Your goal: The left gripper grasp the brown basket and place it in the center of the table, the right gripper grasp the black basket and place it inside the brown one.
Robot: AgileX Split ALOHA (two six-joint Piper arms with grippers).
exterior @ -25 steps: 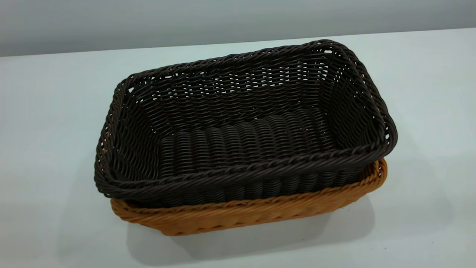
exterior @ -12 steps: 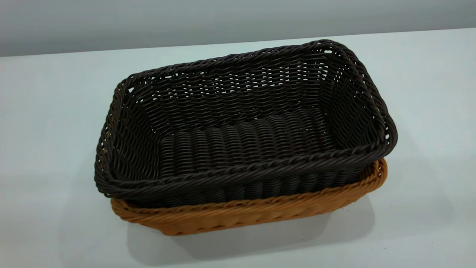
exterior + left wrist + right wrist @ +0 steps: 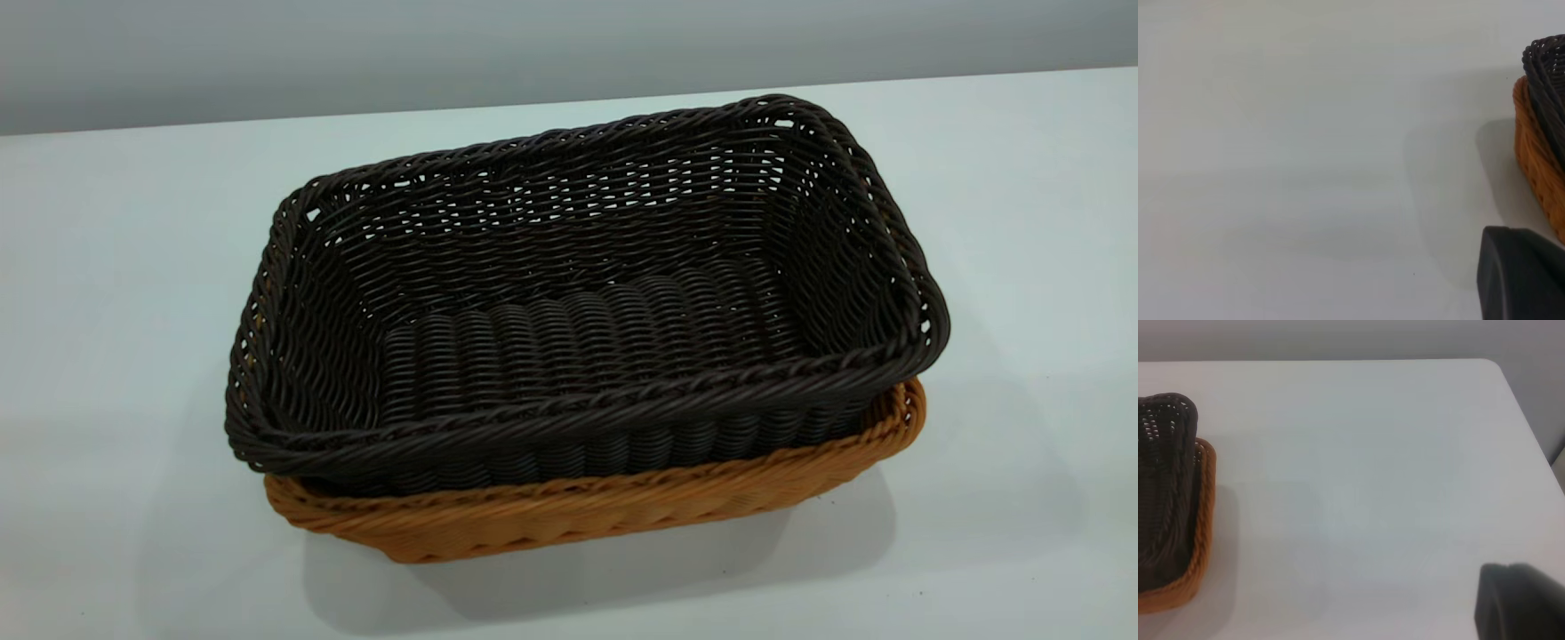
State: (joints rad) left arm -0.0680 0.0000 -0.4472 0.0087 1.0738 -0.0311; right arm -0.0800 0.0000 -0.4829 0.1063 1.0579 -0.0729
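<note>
Item: black basket (image 3: 587,302), rectangular, very dark woven wicker with braided rim; sits nested inside the brown basket (image 3: 605,511), its rim riding above the brown one's rim and overhanging it on the exterior view's left side. Item: brown basket, rectangular, orange-tan wicker with braided rim and sloping sides; stands flat on the table (image 3: 116,311), near the middle of the exterior view, only its near long wall and right corner showing beneath the dark one. Interior of the black basket holds nothing. Markings: none of the views shows a brand, label or writing on either basket or on the tabletop. Item: table, plain white, with a soft shadow cast around the stacked pair. Item: left gripper (image 3: 1521,273), seen only in the left wrist view as a dark wedge at the frame edge, apart from the baskets' corner (image 3: 1541,113) and touching neither; it holds nothing visible, and whether its fingers stand spread or closed cannot be told. Item: right gripper (image 3: 1521,600), seen only in the right wrist view as a dark rounded shape at the frame edge, well apart from the baskets' end (image 3: 1171,500); it grasps nothing visible, finger position likewise cannot be told. Neither gripper appears in the exterior view.
</note>
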